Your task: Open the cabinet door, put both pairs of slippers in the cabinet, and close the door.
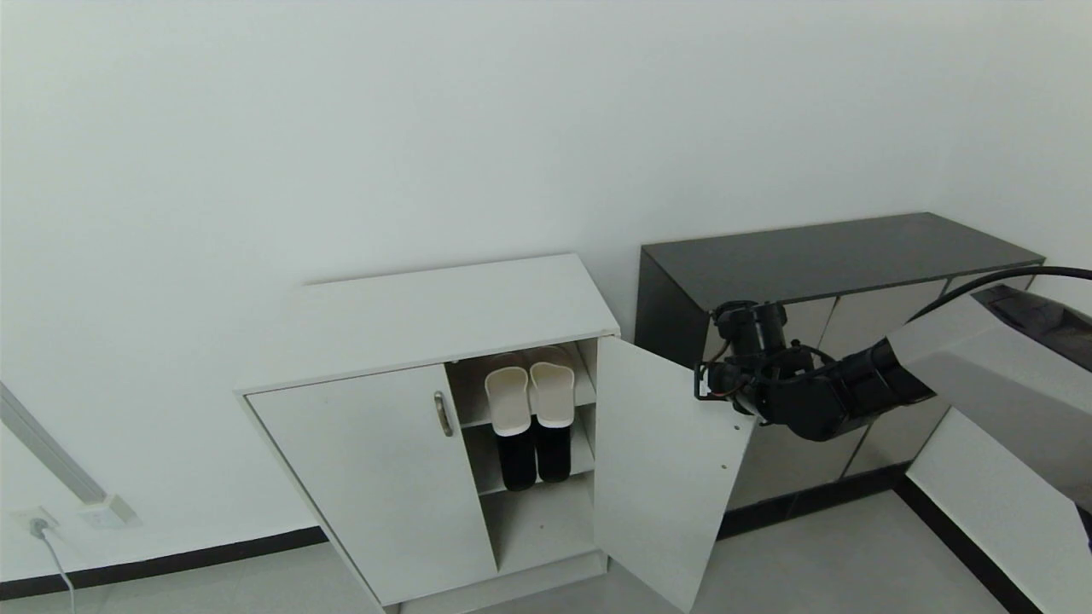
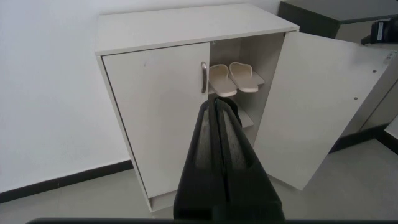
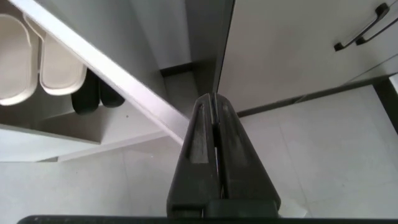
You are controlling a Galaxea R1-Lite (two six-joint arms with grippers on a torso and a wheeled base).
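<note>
Left jaws pressed together | right jaws likewise, at open door [image 1: 657, 460] edge

1. The floor [image 1: 810, 554] carries the white cabinet [image 1: 444, 315], with a dark cabinet [image 1: 827, 256] standing just beside it at 3 o'clock.
2. Inside the white cabinet's open half, the upper shelf [image 1: 585, 396] carries a pair of cream slippers [image 1: 529, 396]. They lie side by side and touching, with their ends jutting past the shelf's front edge.
3. At 6 o'clock from that pair, the middle shelf [image 1: 583, 457] carries a pair of black slippers [image 1: 533, 456], also side by side and pointing the same way.
</note>
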